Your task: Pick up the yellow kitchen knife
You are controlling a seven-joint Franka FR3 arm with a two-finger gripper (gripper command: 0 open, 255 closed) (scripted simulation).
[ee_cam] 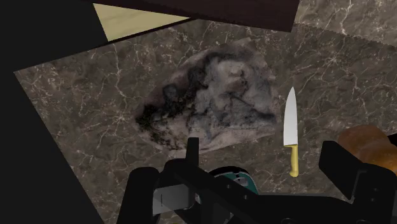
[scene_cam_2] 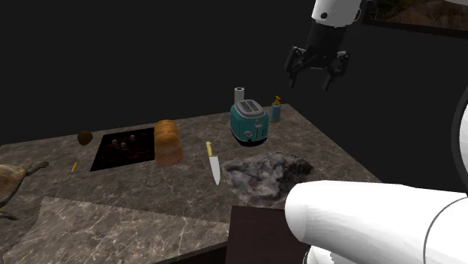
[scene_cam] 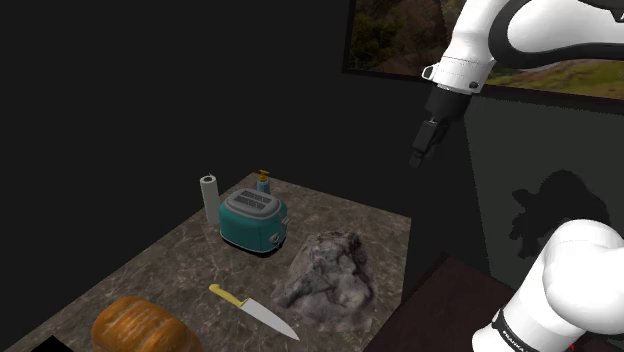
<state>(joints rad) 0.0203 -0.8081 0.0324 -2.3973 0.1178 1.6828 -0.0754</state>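
The knife (scene_cam: pixel 255 312) (scene_cam_2: pixel 213 163) (ee_cam: pixel 290 130) lies flat on the countertop (scene_cam: pixel 170 262) (scene_cam_2: pixel 112 187), a dark brown stone slab veined with pale lines like marble. We see a slim, rounded yellow handle and a broad, smooth, pale blade that tapers to a sharp point. In the second exterior view the handle points toward the back wall and the tip toward the counter's near edge.

On one side of the knife, near it but apart, sits a loaf of bread (scene_cam: pixel 135 325) (scene_cam_2: pixel 168 142) (ee_cam: pixel 369 143) with a rounded, glossy orange-brown crust. On the other side rests a grey, rumpled lump (scene_cam: pixel 328 272) (scene_cam_2: pixel 266 171) (ee_cam: pixel 216 95), mottled dark and light; we cannot tell its material.

Further back stands a teal toaster (scene_cam: pixel 253 220) (scene_cam_2: pixel 250 122) with rounded corners and a metallic top. Behind it are an upright white paper roll (scene_cam: pixel 209 198) (scene_cam_2: pixel 240 96) and a small bluish bottle (scene_cam: pixel 264 182) (scene_cam_2: pixel 276 109) with a yellow top.

The black gripper (scene_cam: pixel 418 156) (scene_cam_2: pixel 310 75) hangs high above the counter, well apart from the knife, its fingers spread and holding nothing.
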